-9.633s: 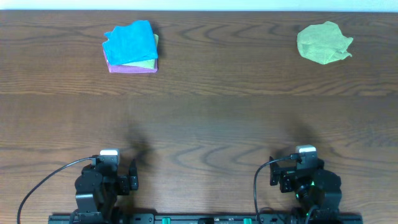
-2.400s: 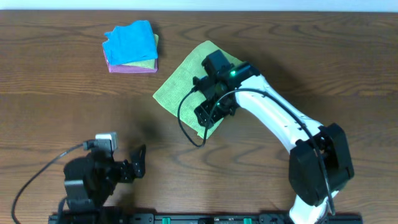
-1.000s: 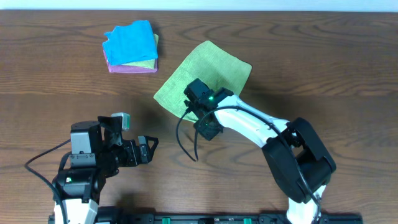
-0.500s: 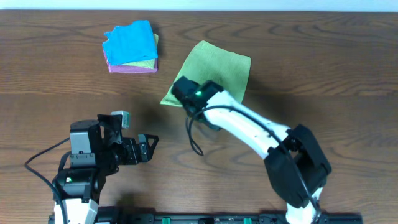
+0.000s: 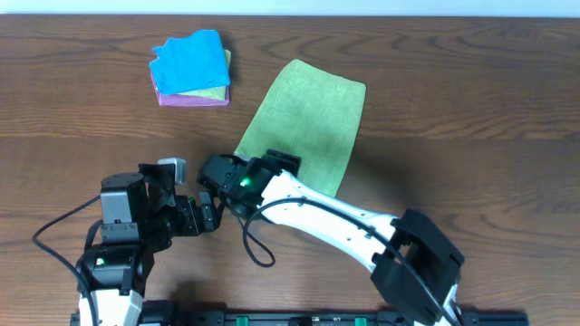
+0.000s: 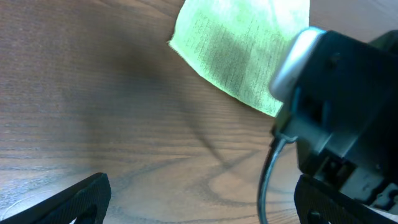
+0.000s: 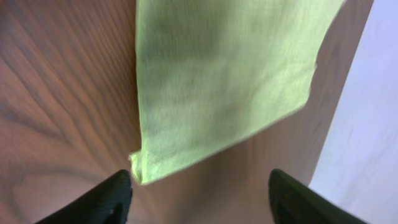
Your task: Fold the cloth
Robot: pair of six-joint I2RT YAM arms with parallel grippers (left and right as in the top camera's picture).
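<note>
The green cloth [image 5: 304,118] lies spread flat on the wooden table, its long side running from near left to far right. My right gripper [image 5: 227,166] hovers above the middle of the cloth's near edge, open and empty. In the right wrist view the cloth [image 7: 217,81] fills the upper frame and its near right corner lies just ahead of the left finger of my right gripper [image 7: 199,190]. My left gripper [image 5: 207,215] is open and empty, close beside the right gripper's head. In the left wrist view the left gripper [image 6: 202,196] faces bare table, with the cloth [image 6: 236,50] farther off.
A stack of folded cloths [image 5: 190,71], blue on top of green and pink, sits at the far left. The right arm's white link [image 5: 326,213] crosses the table in front of the cloth. Its black wrist [image 6: 342,106] and cable crowd the left wrist view's right side.
My right gripper has swept from the table's near right to above the cloth's near edge. The cloth now lies stretched out and uncovered. The left arm has risen and shifted.
</note>
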